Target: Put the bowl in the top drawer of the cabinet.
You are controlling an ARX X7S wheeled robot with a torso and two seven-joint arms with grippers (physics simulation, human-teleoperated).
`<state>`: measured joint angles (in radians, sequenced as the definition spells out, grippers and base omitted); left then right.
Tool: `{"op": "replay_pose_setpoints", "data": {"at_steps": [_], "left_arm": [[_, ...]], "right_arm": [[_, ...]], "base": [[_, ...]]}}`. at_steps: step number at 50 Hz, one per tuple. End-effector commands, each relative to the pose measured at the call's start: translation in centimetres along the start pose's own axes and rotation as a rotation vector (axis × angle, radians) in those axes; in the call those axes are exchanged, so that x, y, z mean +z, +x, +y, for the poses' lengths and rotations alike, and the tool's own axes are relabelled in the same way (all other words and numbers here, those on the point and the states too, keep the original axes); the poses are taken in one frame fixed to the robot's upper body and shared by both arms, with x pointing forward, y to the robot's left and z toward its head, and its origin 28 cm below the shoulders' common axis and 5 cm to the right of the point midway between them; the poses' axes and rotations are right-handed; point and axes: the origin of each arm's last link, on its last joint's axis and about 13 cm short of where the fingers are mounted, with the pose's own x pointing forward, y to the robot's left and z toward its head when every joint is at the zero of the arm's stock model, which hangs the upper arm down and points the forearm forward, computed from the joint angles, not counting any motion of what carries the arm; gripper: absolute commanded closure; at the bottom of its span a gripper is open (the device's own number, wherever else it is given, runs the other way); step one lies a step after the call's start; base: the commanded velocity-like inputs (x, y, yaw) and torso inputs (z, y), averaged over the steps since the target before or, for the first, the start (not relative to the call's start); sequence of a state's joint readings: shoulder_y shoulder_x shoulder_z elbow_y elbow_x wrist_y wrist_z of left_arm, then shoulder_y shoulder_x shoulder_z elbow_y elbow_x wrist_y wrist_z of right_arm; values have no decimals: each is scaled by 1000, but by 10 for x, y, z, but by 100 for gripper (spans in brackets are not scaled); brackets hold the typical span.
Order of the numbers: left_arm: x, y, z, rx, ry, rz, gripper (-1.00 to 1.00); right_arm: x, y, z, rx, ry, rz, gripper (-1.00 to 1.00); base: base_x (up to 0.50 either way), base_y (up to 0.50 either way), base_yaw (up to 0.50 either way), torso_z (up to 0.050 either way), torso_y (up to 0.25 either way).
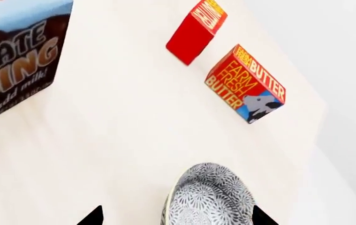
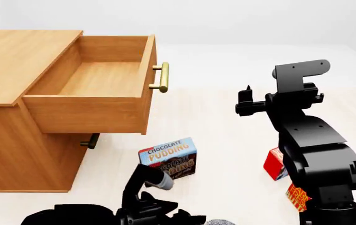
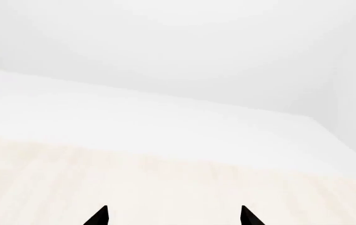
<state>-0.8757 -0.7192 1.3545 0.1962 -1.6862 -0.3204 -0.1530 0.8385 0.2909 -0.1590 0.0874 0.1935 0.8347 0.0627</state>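
The bowl (image 1: 210, 196), white with a grey-blue pattern, lies on the pale floor between the fingertips of my left gripper (image 1: 178, 216). The gripper is open, and the bowl sits closer to one fingertip (image 1: 262, 216) than to the other. In the head view only a sliver of the bowl (image 2: 219, 222) shows at the bottom edge. The cabinet (image 2: 9, 70) stands at the left with its top drawer (image 2: 102, 75) pulled out and empty. My right gripper (image 3: 174, 216) is open and holds nothing, and it hangs raised (image 2: 246, 99) to the right of the drawer.
A chocolate pudding box (image 2: 170, 159) stands in front of the cabinet, near my left arm (image 2: 143, 204). A butter box (image 1: 246, 84) and a red box (image 1: 196, 30) lie on the floor beyond the bowl. The lower drawer's handle (image 2: 90, 140) shows under the open drawer.
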Motion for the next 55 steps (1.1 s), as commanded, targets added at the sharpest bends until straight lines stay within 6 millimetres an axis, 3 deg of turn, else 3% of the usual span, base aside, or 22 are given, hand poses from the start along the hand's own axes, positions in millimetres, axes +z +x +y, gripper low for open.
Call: {"op": "replay_pose_setpoints", "data": {"at_steps": [1, 15, 34, 55], "left_arm": [[-13, 11, 0, -55, -26, 56, -100], [-16, 35, 15, -18, -21, 96, -100], [-18, 66, 14, 41, 34, 191, -100], [-28, 80, 10, 41, 92, 275, -100]], "right_arm": [[-1, 1, 0, 2, 2, 0, -100], [-4, 1, 1, 11, 7, 2, -100], [-7, 2, 2, 22, 13, 3, -100], [-10, 1, 1, 25, 19, 4, -100]], "base": [[0, 0, 0, 0, 0], [0, 0, 0, 0, 0], [0, 0, 0, 0, 0], [1, -1, -2, 0, 0]]}}
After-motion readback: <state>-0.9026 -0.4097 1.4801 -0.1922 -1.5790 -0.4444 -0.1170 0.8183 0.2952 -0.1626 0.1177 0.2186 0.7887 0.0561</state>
